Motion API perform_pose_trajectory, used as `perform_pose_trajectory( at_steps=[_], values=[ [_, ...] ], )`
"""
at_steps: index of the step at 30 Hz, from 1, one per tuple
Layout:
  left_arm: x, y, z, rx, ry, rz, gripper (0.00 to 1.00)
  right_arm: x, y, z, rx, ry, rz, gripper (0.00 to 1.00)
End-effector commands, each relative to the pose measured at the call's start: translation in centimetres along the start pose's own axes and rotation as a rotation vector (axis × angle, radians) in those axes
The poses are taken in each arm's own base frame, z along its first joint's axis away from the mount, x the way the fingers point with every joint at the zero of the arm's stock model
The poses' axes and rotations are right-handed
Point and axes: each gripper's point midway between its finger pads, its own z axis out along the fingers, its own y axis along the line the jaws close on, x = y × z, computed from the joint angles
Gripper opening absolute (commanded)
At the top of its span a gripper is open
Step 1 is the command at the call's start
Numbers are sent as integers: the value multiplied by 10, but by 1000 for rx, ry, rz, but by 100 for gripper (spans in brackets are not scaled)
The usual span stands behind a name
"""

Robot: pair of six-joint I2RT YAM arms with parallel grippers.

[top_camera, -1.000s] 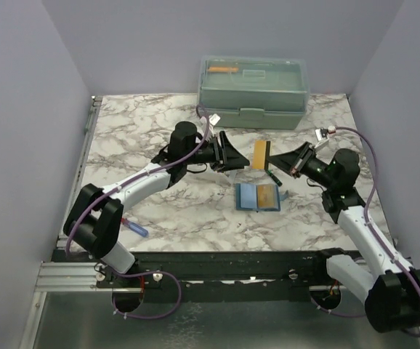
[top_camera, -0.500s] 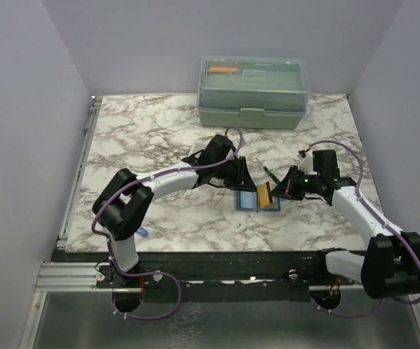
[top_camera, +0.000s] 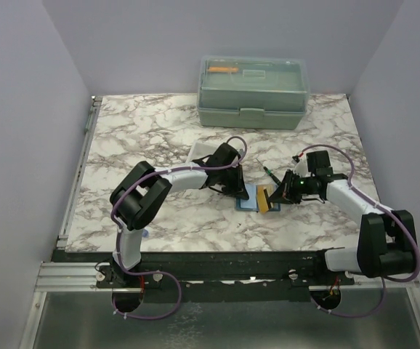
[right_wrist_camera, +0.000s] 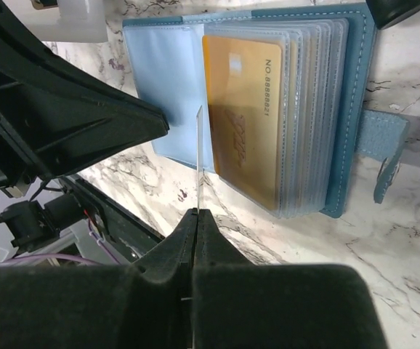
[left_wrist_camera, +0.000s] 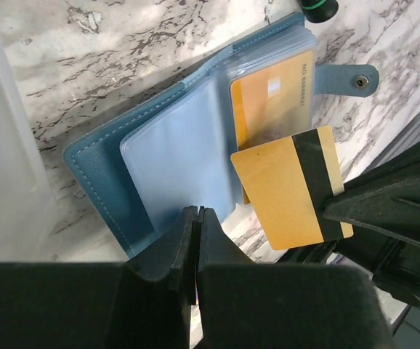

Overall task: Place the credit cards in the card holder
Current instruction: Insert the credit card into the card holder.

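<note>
Marble table (top_camera: 159, 138) carries a pale green box (top_camera: 253, 91) at the back and a white tray (top_camera: 198, 154) left of centre. Near the tray the blue holder (left_wrist_camera: 101, 153) lies open and flat, its clear sleeves facing up.

Left gripper (left_wrist_camera: 195, 218) has its jaws together at the near edge of the left-hand sleeve. Whether it pinches that leaf I cannot tell. Right gripper (right_wrist_camera: 197, 214) is clamped on a yellow card (left_wrist_camera: 286, 189) with a black stripe, poised over the holder's near edge by the middle fold and not in any pocket. Another yellow card (right_wrist_camera: 243, 109) already sits in the front sleeve on the right.

Insertion of this second card looks like the step in hand. The next move calls for lining its leading edge up with a sleeve mouth and sliding it in, with the holder steadied.
</note>
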Motion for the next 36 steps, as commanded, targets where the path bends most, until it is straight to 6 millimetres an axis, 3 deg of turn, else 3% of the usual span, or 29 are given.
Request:
perform_pose_trajectory(
  at_steps=[1,19,36],
  values=[
    [7,19,5,-73,7,5,0,0,-6,6,7,13,-13,0],
    [18,36,7,-115,24,0,0,-9,-26,24,101,29,-15,0],
    [22,38,7,-124,29,7,0,-32,-19,37,40,-31,-67,0]
  ],
)
